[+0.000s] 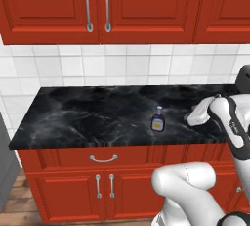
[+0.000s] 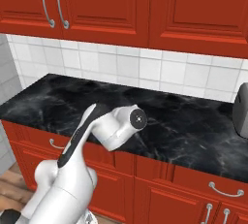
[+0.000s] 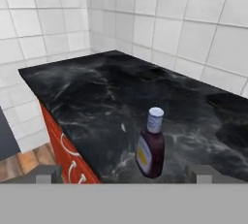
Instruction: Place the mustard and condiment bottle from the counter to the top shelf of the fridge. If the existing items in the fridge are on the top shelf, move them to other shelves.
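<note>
The condiment bottle [image 1: 157,119], dark purple-brown with a pale cap and a yellow-white label, stands upright on the black marble counter [image 1: 88,117] near its front edge. In the hand view the condiment bottle [image 3: 150,145] sits just ahead of my gripper [image 3: 125,174], between the lines of the two fingertips [image 3: 48,173], which stand wide apart and open with nothing held. My hand [image 1: 196,115] hovers just right of the bottle, apart from it. The mustard, the top shelf and the existing items are out of view.
Red upper cabinets [image 1: 97,5] hang over the white tiled wall. Red drawers and doors [image 1: 102,181] run below the counter. The fridge's grey side [image 1: 5,159] stands at the counter's left end. A grey appliance [image 2: 240,111] sits on the counter at far right.
</note>
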